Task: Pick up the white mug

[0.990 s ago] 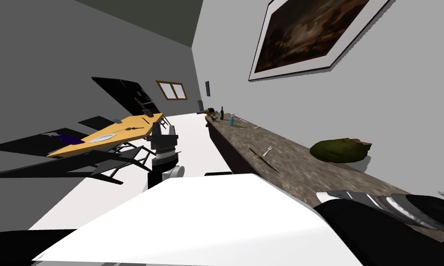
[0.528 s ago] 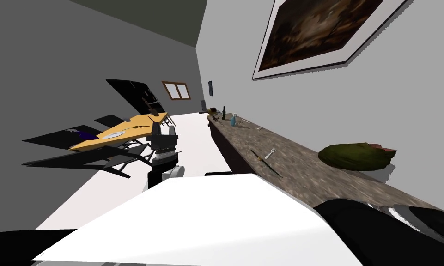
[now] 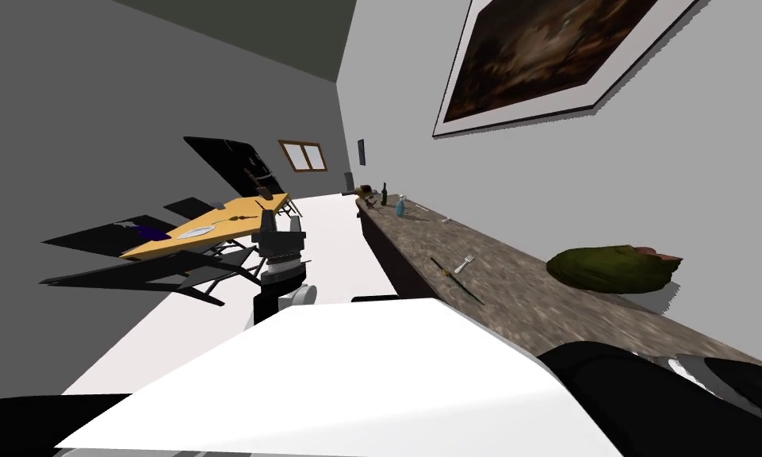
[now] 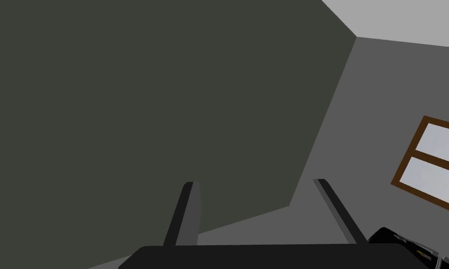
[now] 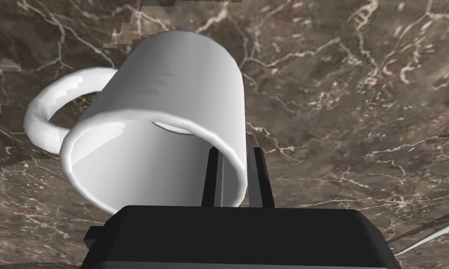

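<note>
The white mug (image 5: 172,93) stands on the brown marbled counter (image 5: 359,93), its handle turned away from my right gripper (image 5: 235,152). That gripper is shut on the mug's wall at the rim, one finger inside the cup and one outside. The mug looks tilted in the right wrist view. In the head view my right forearm (image 3: 688,381) lies low over the near end of the counter (image 3: 514,278). My left gripper (image 4: 256,184) is open and holds nothing; it is raised in front of my chest (image 3: 280,238).
Along the counter lie a fork (image 3: 464,263), a dark knife (image 3: 450,278), an olive-green bundle (image 3: 609,268) and bottles (image 3: 384,194) at the far end. A yellow table (image 3: 212,224) with chairs stands across the white floor. A thin grey utensil (image 5: 429,231) lies near the mug.
The head view shifted a little at first, then held still. My right forearm sits slightly lower in it. The left arm has not moved.
</note>
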`<state>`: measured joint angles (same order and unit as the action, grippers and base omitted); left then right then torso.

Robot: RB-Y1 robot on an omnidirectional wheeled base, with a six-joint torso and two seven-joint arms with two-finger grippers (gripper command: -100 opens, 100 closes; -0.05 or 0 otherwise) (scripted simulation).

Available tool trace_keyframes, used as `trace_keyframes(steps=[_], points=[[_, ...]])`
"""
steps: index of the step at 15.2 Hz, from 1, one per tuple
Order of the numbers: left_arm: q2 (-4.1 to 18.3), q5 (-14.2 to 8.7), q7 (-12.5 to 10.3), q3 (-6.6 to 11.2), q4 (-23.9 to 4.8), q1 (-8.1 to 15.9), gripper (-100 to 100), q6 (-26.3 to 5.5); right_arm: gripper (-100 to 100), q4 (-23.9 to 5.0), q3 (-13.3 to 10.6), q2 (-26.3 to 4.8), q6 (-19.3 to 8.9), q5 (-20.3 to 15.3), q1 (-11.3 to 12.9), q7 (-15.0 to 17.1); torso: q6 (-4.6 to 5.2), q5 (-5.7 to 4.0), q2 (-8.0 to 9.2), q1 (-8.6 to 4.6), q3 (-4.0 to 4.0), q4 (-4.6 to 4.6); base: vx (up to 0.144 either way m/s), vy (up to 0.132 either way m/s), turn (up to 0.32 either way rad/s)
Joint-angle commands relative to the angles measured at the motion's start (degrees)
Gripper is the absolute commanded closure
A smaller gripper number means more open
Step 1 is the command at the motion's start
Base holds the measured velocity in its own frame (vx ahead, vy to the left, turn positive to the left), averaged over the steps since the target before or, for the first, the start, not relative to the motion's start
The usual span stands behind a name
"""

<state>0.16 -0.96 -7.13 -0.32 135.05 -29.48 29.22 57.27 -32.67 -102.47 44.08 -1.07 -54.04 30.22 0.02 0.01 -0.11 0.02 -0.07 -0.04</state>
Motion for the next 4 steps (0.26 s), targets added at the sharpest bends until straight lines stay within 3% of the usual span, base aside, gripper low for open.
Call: trace_keyframes(steps=[1,3,4], points=[[0.00,0.00,0.00,0.00,0.00,0.00,0,0.00,100,0.48,0.16,-1.62,0.61,0.59,-0.45,0.14,0.00,0.00,0.00,0.00,0.00,0.00,-0.001,0.004,-0.144],[0.00,0.00,0.00,0.00,0.00,0.00,0,0.00,100,0.73,0.37,-3.40,1.53,1.07,-0.70,0.43,0.00,0.04,0.01,0.06,0.00,-0.01,-0.002,0.005,-0.115],[0.00,0.00,0.00,0.00,0.00,0.00,0,0.00,100,0.98,0.31,-2.53,0.71,1.45,-1.04,-0.13,-0.02,0.06,0.00,0.08,0.00,-0.01,-0.002,0.003,-0.041]])
